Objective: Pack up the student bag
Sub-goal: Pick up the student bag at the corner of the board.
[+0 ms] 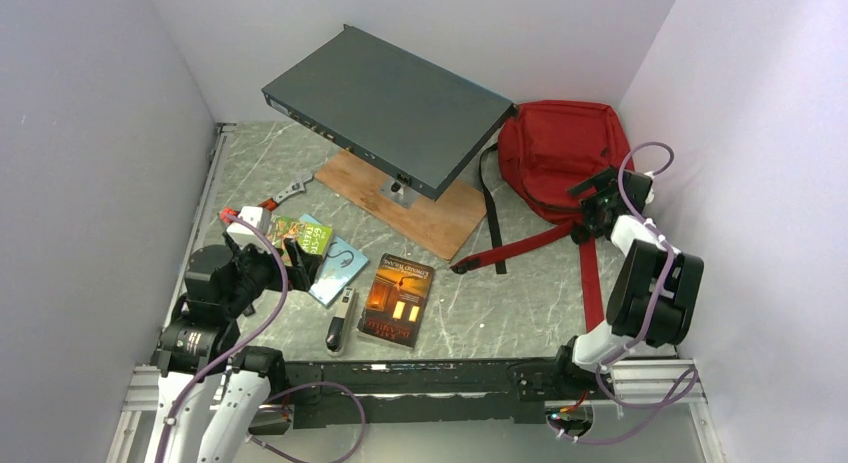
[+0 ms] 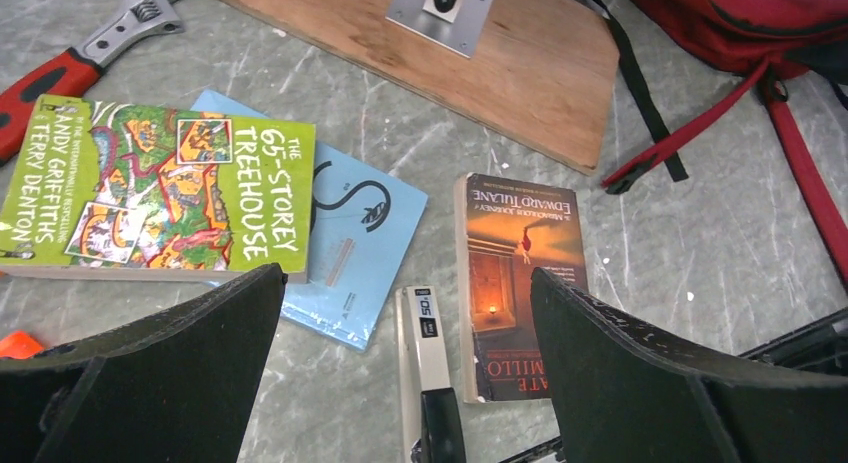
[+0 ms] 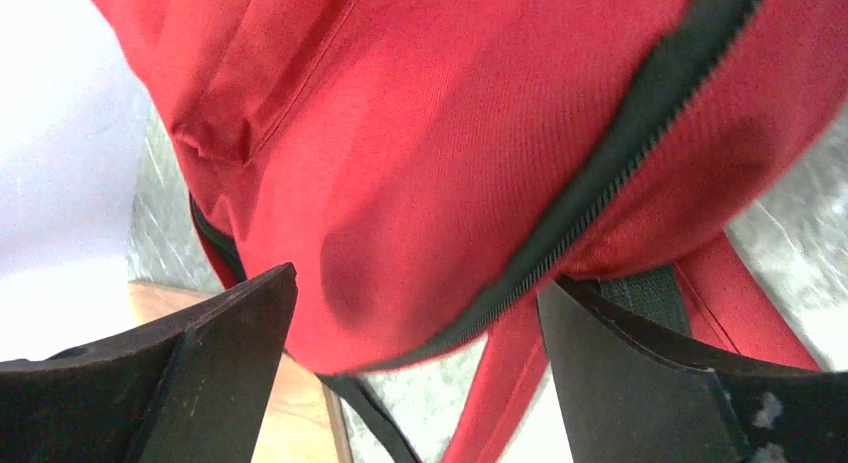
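Note:
The red student bag (image 1: 560, 153) lies at the back right against the wall, its red straps (image 1: 590, 278) trailing toward the near edge. My right gripper (image 1: 600, 198) hovers at the bag's near side. In the right wrist view the right gripper (image 3: 415, 283) is open, and the bag's red fabric (image 3: 450, 163) with its shut black zipper (image 3: 600, 183) bulges between the fingers. My left gripper (image 1: 300, 268) is at the near left. In the left wrist view it (image 2: 408, 278) stands open above a white-and-black stapler (image 2: 430, 373), holding nothing.
A green book (image 2: 160, 188) lies on a blue booklet (image 2: 365, 243), with a dark orange book (image 2: 520, 273) to the right. A red-handled wrench (image 2: 80, 53) lies behind them. A dark grey metal box (image 1: 385, 103) stands raised over a wooden board (image 1: 420, 208).

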{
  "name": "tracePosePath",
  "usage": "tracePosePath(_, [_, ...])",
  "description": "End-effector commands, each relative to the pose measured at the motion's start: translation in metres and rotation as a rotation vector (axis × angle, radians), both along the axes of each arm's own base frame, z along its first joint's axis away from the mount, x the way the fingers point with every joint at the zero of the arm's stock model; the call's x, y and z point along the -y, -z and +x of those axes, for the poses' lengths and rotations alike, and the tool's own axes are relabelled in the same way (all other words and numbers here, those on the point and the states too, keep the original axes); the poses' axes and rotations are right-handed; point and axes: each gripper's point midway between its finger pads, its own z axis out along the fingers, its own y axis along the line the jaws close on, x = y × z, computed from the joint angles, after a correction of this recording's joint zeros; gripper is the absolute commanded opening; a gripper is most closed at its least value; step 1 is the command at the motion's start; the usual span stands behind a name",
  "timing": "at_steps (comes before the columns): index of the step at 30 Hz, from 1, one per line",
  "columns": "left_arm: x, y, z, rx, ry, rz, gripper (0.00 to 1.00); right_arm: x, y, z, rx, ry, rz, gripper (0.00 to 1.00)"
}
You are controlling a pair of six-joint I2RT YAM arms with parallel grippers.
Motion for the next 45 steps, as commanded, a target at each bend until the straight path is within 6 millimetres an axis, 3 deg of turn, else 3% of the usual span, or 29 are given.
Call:
tracePosePath(1, [0.010, -0.017, 0.003, 0.072, 0.039, -0.037, 0.99, 0.003, -0.014, 0.035, 0.073, -0.012, 0.038, 0.87])
tracePosePath(4, [0.015, -0.011, 0.005, 0.048, 0.068, -0.033, 0.99, 0.000, -0.005, 0.042, 0.082, -0.060, 0.029, 0.62])
tracePosePath(5, [0.018, -0.011, 0.005, 0.054, 0.086, -0.033, 0.99, 0.001, -0.002, 0.043, 0.078, -0.082, 0.010, 0.48])
tracePosePath(7, [0.025, -0.015, 0.002, 0.078, 0.133, -0.039, 0.99, 0.006, 0.008, 0.038, 0.026, -0.086, -0.032, 0.06])
tracePosePath(8, [0.027, -0.016, 0.001, 0.090, 0.149, -0.044, 0.99, 0.009, 0.011, 0.034, -0.004, -0.081, -0.050, 0.00])
tracePosePath(10, [0.027, -0.018, -0.001, 0.105, 0.146, -0.046, 0.99, 0.012, 0.008, 0.022, -0.038, -0.078, -0.117, 0.00])
tracePosePath(12, [0.023, -0.019, -0.001, 0.115, 0.124, -0.043, 0.99, 0.014, -0.017, 0.006, -0.036, -0.060, -0.218, 0.00])
tracePosePath(16, [0.022, -0.019, -0.001, 0.118, 0.117, -0.043, 0.99, 0.011, -0.085, -0.036, 0.028, -0.003, -0.427, 0.00])
tracePosePath(20, [0.026, -0.015, 0.002, 0.093, 0.140, -0.046, 0.99, 0.008, -0.143, -0.075, 0.196, 0.063, -0.508, 0.00])
tracePosePath(26, [0.032, -0.010, 0.003, 0.068, 0.169, -0.056, 0.99, -0.030, -0.212, -0.104, 0.386, -0.081, -0.508, 0.00])
tracePosePath(31, [0.052, -0.003, 0.001, -0.001, 0.231, -0.131, 0.99, -0.086, -0.237, -0.109, 0.442, -0.322, -0.471, 0.00])
tracePosePath(36, [0.102, 0.019, -0.011, -0.128, 0.363, -0.354, 0.99, -0.135, -0.242, -0.109, 0.342, -0.564, -0.471, 0.00])
tracePosePath(40, [0.127, 0.024, -0.022, -0.135, 0.394, -0.399, 0.99, -0.152, -0.252, -0.122, 0.347, -0.645, -0.465, 0.00])
tracePosePath(45, [0.157, -0.006, -0.040, -0.082, 0.479, -0.420, 0.99, -0.157, -0.312, -0.143, 0.509, -0.636, -0.473, 0.00])
